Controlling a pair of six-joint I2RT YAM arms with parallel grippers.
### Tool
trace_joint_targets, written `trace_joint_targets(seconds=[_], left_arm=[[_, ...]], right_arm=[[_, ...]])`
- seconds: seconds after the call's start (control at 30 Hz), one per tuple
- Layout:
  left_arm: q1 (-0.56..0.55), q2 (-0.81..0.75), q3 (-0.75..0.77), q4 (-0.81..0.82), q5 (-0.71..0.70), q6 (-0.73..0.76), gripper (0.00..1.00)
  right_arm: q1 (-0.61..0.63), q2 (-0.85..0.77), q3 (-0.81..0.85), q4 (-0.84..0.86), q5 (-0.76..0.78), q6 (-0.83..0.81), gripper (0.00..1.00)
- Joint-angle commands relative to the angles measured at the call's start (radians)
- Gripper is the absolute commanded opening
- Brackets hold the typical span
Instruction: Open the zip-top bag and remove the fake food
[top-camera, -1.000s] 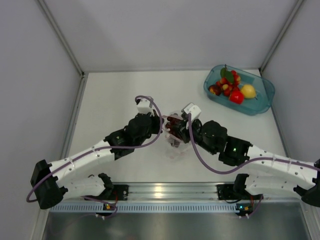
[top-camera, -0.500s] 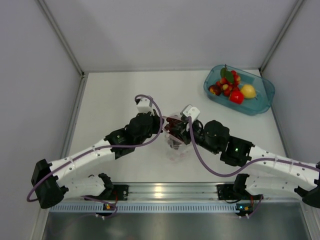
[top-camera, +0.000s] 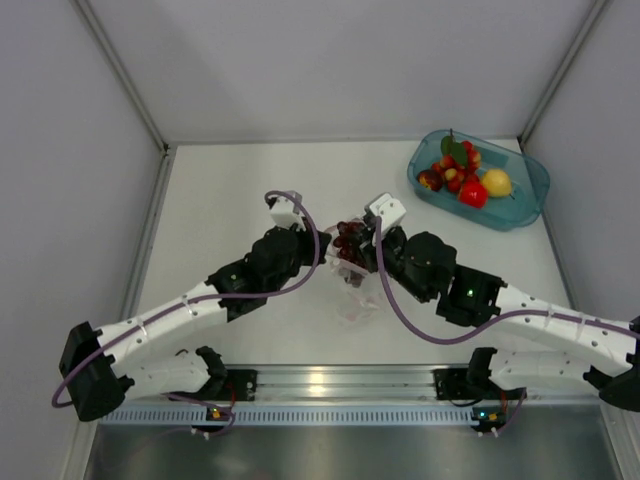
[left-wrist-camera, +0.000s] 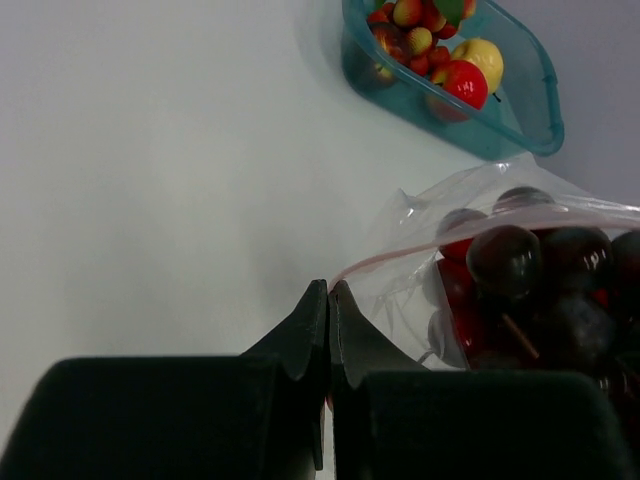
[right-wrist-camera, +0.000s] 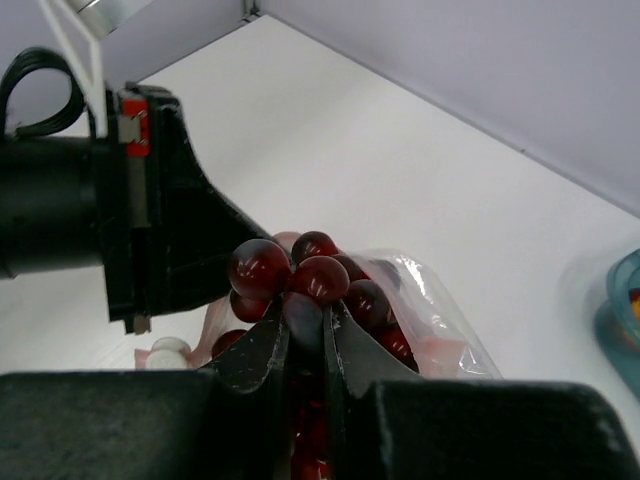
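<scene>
The clear zip-top bag (top-camera: 357, 296) is held up over the middle of the table between my two arms. Its pink zip strip (left-wrist-camera: 392, 254) runs from my left gripper (left-wrist-camera: 328, 291), which is shut on the bag's edge. The left gripper also shows in the top view (top-camera: 325, 262). My right gripper (right-wrist-camera: 308, 312) is shut on the dark purple grape bunch (right-wrist-camera: 293, 272) and holds it at the bag's mouth, partly above the plastic (right-wrist-camera: 447, 312). In the top view the grapes (top-camera: 350, 237) sit at the right gripper's (top-camera: 362, 248) tip. More dark grapes show through the bag (left-wrist-camera: 527, 268).
A teal translucent tub (top-camera: 524, 201) at the far right corner holds a red apple (top-camera: 473, 194), a yellow lemon (top-camera: 496, 182) and red berries with green leaves (top-camera: 455, 160). It also shows in the left wrist view (left-wrist-camera: 520, 121). Grey walls enclose the table.
My right gripper has moved away from the near edge with the grape bunch, drawing it up from the bag. The left gripper has shifted slightly and still holds the bag's edge.
</scene>
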Motion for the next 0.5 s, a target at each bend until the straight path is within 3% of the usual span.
trace_joint_targets(seconds=[0.0, 0.1, 0.27, 0.47], left_arm=[[0.044, -0.034, -0.084, -0.120, -0.062, 0.075, 0.00], [0.044, -0.077, -0.120, -0.091, -0.030, 0.095, 0.00], [0.044, -0.099, -0.129, -0.088, -0.001, 0.138, 0.00], [0.045, -0.085, -0.094, -0.105, -0.062, 0.126, 0.00]], right_arm=[[-0.006, 0.003, 0.185, 0.189, 0.229, -0.086, 0.00], [-0.033, 0.059, 0.261, 0.124, 0.270, -0.086, 0.00], [-0.081, 0.094, 0.295, 0.078, 0.171, -0.030, 0.00], [-0.084, 0.062, 0.209, 0.115, -0.284, -0.016, 0.00]])
